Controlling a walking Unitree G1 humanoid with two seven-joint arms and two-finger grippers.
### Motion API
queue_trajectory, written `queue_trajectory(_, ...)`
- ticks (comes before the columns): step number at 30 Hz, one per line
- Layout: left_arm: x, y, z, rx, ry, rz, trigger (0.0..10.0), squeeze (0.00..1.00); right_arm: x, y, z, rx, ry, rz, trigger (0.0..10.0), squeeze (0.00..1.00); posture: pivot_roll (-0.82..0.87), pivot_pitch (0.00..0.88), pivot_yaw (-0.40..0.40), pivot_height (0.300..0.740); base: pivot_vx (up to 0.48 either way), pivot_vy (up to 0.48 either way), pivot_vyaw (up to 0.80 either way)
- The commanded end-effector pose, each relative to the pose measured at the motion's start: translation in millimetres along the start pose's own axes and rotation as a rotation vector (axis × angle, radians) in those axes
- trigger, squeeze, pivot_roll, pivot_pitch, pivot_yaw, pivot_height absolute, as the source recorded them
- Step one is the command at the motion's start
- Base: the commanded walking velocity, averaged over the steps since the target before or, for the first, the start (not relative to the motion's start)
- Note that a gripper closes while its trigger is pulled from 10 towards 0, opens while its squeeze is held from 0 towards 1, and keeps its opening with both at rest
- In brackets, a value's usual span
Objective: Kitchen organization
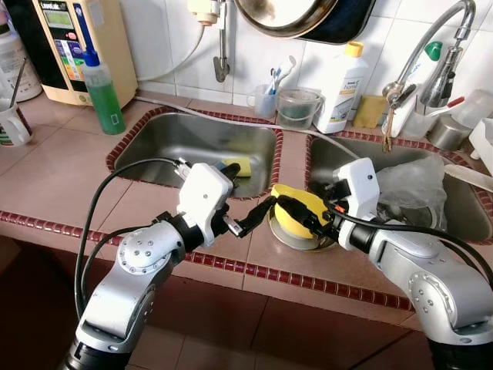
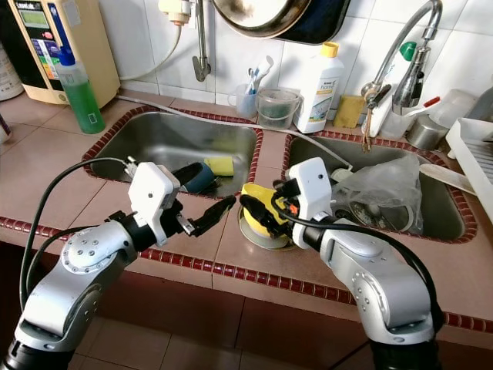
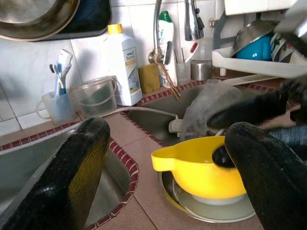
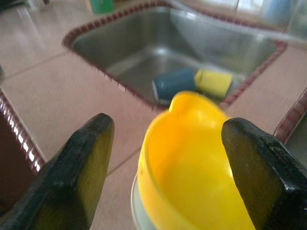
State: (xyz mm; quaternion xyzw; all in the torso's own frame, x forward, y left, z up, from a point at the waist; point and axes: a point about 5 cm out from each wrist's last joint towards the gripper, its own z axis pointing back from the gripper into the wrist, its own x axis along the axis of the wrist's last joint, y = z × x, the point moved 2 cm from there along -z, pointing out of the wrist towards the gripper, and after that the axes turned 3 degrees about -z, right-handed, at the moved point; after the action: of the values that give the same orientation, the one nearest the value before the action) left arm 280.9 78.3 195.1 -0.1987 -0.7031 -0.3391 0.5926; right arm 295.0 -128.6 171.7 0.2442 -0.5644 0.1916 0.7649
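Reaching across the tiled counter (image 1: 69, 173) from the left, with the left arm bent at the elbow and the forearm angled up toward the middle. Left gripper (image 1: 254, 218) spread apart, holding nothing, fingertips just beside the spout of the yellow bowl (image 1: 296, 208). Behind it, a left sink (image 1: 166, 142) with a yellow sponge (image 2: 219, 166) and a blue cup (image 2: 196, 179) lying on its side at the bottom. On the strip of counter between the two sinks, yellow bowl sitting in a shallow metal dish (image 3: 206, 213). From the right, right arm folded in low over the counter edge, forearm pointing left. Right gripper (image 1: 296, 212) at the bowl, fingers (image 4: 81, 167) parted wide on either side of the rim, not clamped on it. Farther right, a right sink (image 2: 454, 223) holding a clear plastic bag (image 2: 385, 185), and a tap (image 1: 431, 46) above it.
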Motion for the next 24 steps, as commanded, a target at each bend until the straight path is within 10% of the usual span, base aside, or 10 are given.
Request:
queue_trajectory(1, 4, 0.6, 1.7, 0.010, -0.006, -0.001, 10.0, 0.00, -4, -0.5, 0.0, 0.005, 0.020, -0.010, 10.0, 0.00, 0.08, 0.000, -0.091, 0.740, 0.000, 0.000, 0.00)
queue_trajectory(6, 4, 0.5, 1.9, 0.019, -0.008, 0.005, 10.0, 0.00, -12, -1.8, -0.1, 0.024, 0.055, -0.072, 10.0, 0.00, 0.08, 0.000, -0.092, 0.740, 0.000, 0.000, 0.00)
queue_trajectory(7, 4, 0.5, 1.9, 0.020, -0.009, 0.006, 10.0, 0.00, -13, -2.2, 0.4, 0.034, 0.061, -0.078, 8.2, 0.00, 0.08, 0.000, -0.092, 0.740, 0.000, 0.000, 0.00)
queue_trajectory(9, 5, 0.4, 2.0, 0.020, -0.009, 0.006, 10.0, 0.00, -14, -2.2, 0.5, 0.038, 0.063, -0.079, 8.2, 0.00, 0.08, 0.000, -0.092, 0.740, 0.000, 0.000, 0.00)
queue_trajectory(10, 5, 0.4, 2.0, 0.022, -0.010, 0.006, 10.0, 0.00, -15, -3.0, 0.9, 0.041, 0.070, -0.098, 3.1, 0.00, 0.08, 0.000, -0.092, 0.740, 0.000, 0.000, 0.00)
queue_trajectory(11, 5, 0.6, 2.0, 0.024, -0.010, 0.005, 10.0, 0.00, -17, -3.8, 1.0, 0.046, 0.076, -0.125, 0.0, 0.00, 0.08, 0.000, -0.092, 0.740, 0.000, 0.000, 0.00)
queue_trajectory(24, 7, 0.4, 2.5, 0.036, -0.013, 0.009, 10.0, 0.00, -19, -8.0, 1.6, 0.043, 0.085, -0.185, 0.0, 0.00, 0.08, 0.000, -0.092, 0.740, 0.000, 0.000, 0.00)
